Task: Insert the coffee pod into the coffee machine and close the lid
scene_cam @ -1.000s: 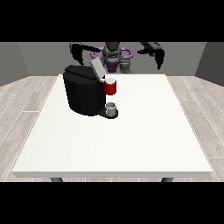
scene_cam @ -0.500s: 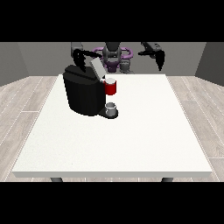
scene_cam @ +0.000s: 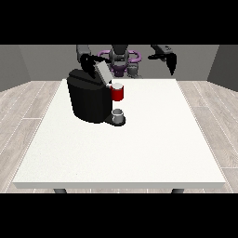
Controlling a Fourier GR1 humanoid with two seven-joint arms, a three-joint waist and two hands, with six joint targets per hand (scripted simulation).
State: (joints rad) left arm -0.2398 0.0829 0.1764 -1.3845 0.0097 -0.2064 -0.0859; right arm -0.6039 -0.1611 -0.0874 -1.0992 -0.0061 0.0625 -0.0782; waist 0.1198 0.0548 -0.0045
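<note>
The black coffee machine (scene_cam: pixel 88 97) stands on the left half of the white table (scene_cam: pixel 153 139). Its grey lid (scene_cam: pixel 102 72) is tilted up and open. A red pod holder (scene_cam: pixel 118 93) with a pale top juts from the machine's front, above a small grey cup (scene_cam: pixel 118 115) on the machine's base. I cannot make out the coffee pod apart from the holder. The hand at the view's left (scene_cam: pixel 87 61) is right behind the raised lid, close to its upper edge. The hand at the view's right (scene_cam: pixel 171 60) hangs in the air beyond the table's far right, open and holding nothing.
The robot's purple-and-grey torso (scene_cam: pixel 122 60) stands behind the table's far edge. Wooden floor surrounds the table on all sides.
The hand at the view's left has come in from the side to the back of the lid. The hand at the view's right has shifted slightly and hangs lower.
</note>
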